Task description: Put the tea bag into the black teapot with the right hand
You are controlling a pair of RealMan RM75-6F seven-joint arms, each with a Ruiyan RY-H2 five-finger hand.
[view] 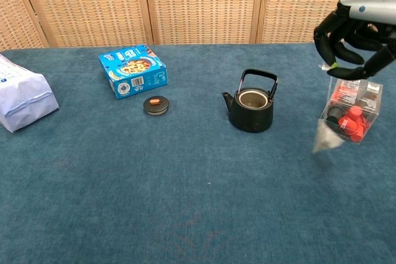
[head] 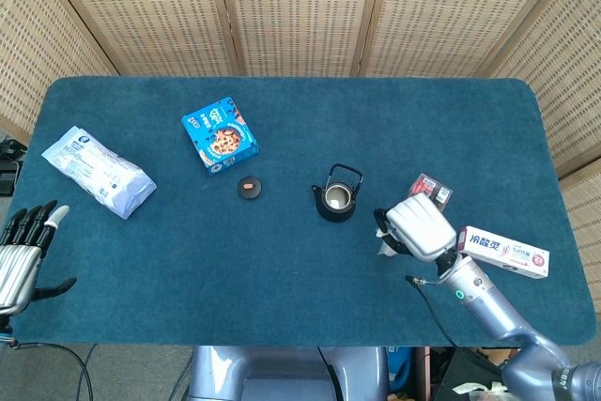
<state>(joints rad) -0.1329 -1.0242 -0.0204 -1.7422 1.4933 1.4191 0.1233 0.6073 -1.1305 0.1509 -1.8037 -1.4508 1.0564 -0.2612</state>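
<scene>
One tea bag (view: 327,140) is dangled by its string, pinched in the right hand (view: 356,40) at upper right, beside the open black teapot (view: 250,104); the left hand (head: 23,253) is spread at lower left.

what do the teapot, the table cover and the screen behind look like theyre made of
Teapot: likely cast iron or dark metal, matte black with a thin wire handle. Table cover: short-pile fabric, carpet or felt by its fuzzy teal nap. Screen: woven cane or rattan, a tan lattice in wooden frames.
</scene>
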